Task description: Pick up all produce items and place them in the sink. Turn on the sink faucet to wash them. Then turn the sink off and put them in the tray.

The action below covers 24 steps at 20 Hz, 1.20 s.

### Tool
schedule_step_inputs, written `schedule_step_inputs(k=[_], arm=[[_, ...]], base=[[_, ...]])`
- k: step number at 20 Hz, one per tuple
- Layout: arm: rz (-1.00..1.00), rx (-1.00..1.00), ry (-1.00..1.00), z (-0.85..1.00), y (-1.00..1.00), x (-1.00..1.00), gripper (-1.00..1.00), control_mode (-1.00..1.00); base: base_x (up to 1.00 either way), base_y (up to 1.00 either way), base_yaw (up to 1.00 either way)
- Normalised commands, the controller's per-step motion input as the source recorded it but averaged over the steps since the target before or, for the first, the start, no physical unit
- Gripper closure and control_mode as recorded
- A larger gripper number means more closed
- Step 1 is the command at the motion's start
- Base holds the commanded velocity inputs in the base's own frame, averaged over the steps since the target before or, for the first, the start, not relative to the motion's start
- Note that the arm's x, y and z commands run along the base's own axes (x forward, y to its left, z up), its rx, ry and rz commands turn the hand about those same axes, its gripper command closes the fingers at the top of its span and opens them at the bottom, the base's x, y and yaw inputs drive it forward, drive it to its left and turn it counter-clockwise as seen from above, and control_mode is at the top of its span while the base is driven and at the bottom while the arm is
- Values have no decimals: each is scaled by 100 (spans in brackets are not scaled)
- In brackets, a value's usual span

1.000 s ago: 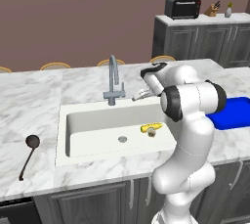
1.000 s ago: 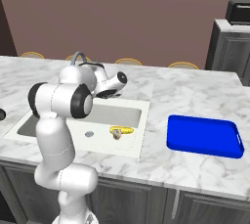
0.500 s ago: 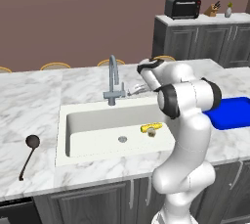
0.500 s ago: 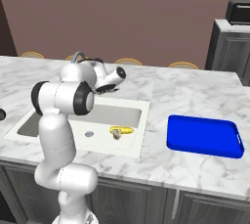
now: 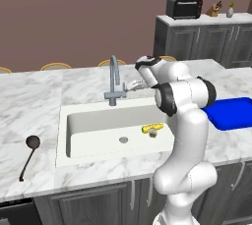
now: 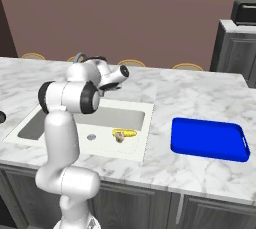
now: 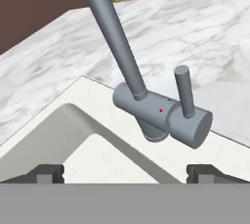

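Up close, sink faucet: grey gooseneck (lever seemingly upright); gripper spread.

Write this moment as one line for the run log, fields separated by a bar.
stage: faucet still off | gripper: open, facing faucet lever, no contact | corn cob and beige item: in sink | tray: bare

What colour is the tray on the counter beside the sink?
The tray is bright blue all over, with no pattern; it shows best in the right base view.
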Motion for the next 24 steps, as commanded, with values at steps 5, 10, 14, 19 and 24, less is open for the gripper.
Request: schedule_step_inputs(k=[5,10,14,19,24], arm=[[0,2,0,0,4,35,-100,-100],[0,1,0,0,6,32,-100,-100],[0,0,0,0,2,27,-100,-100],[0,0,0,-4,0,23,-100,-100],[0,0,0,-15,0,4,-100,-100]], base=[[0,0,0],[0,0,0],[0,0,0],[0,0,0],[0,0,0]])
